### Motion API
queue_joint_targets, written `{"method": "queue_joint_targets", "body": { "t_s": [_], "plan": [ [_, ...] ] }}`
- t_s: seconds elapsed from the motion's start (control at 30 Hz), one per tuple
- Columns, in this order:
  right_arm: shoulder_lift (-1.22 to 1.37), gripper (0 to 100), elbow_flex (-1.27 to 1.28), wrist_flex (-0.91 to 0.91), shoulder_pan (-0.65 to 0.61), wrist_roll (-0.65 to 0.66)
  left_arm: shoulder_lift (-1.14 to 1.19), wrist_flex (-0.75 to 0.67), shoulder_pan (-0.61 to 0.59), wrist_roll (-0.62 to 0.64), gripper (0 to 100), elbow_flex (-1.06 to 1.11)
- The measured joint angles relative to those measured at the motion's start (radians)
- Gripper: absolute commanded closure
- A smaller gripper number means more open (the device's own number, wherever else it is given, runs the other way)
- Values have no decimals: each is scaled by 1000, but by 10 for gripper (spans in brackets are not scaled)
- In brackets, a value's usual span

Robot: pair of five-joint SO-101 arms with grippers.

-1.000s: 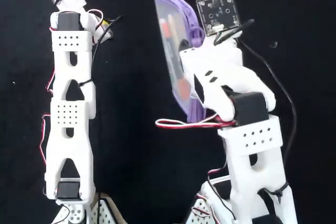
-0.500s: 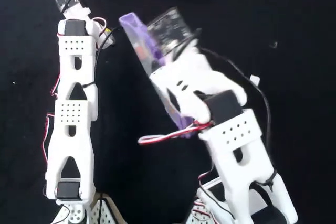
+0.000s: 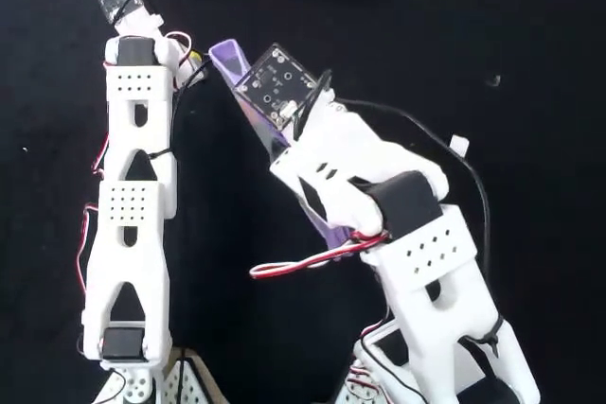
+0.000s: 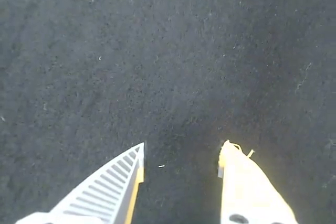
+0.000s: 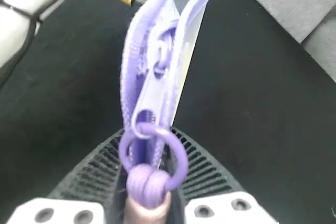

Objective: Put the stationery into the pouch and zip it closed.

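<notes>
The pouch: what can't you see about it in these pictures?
1. High view: most of the pouch is hidden under the right arm and its camera board.
2. Right wrist view: the pouch is edge-on in the right gripper, so what is inside stays hidden.
3. Right wrist view: the zip runs away from the camera, so it is unclear whether it is fully shut.

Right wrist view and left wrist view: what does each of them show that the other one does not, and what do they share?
Right wrist view, not the left one: the purple pouch, clamped in the right gripper, with its zipper ring at the clamped end. Left wrist view, not the right one: that the left gripper is open and holding nothing. Shared: the black table and part of the left gripper.
</notes>
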Motion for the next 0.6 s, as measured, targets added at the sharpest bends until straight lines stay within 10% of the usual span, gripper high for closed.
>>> {"method": "queue_joint_targets", "body": {
  "t_s": [0.6],
  "plan": [
    [2, 814, -192, 249, -14, 11, 0, 0, 0, 0, 767, 0]
  ]
}}
